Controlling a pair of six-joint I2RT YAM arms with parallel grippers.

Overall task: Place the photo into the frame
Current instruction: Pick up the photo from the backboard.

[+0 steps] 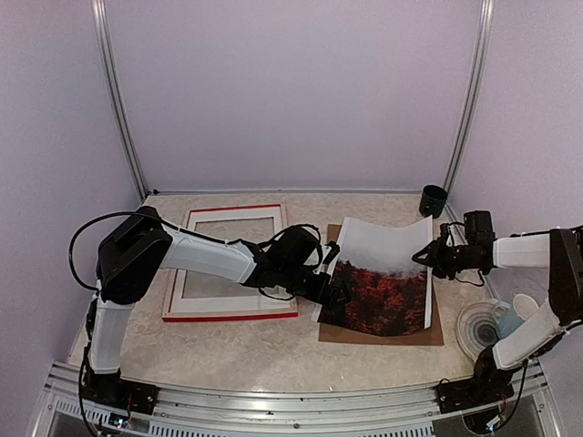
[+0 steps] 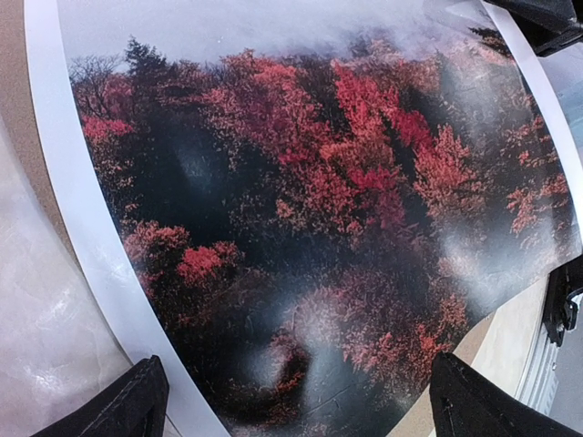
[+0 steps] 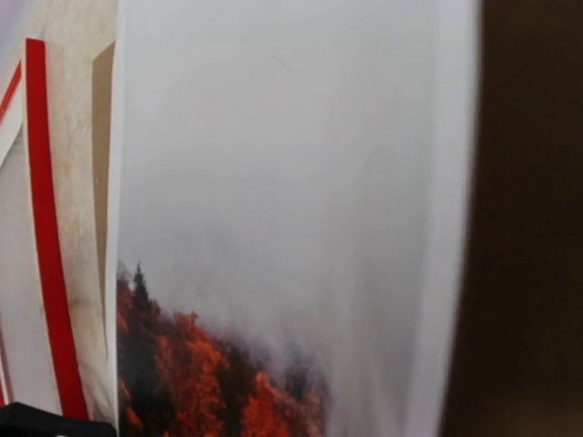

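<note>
Frame (image 1: 232, 312), red with pale inner edges, lies flat on the table (image 1: 273, 364) left of centre in the top view, with nothing inside its opening. In the right wrist view its red edge (image 3: 41, 228) runs down the left side.

Right of it lies a brown board (image 1: 383, 337), and the photo (image 1: 383, 273) sits on top of the board, well outside the frame. The photo's lower part bows, and its upper right corner curls up off the board. Its red trees fill the left wrist view (image 2: 319, 228), and its grey sky fills the right wrist view (image 3: 291, 182).

At the photo's left edge is the left gripper (image 1: 339, 291), its fingers (image 2: 137, 405) spread wide above the print. From the right, the right gripper (image 1: 424, 258) is closing on the raised right edge.

At lower right sits a clear plate (image 1: 466, 332). A dark cup (image 1: 434, 199) stands at the table's upper right corner.
</note>
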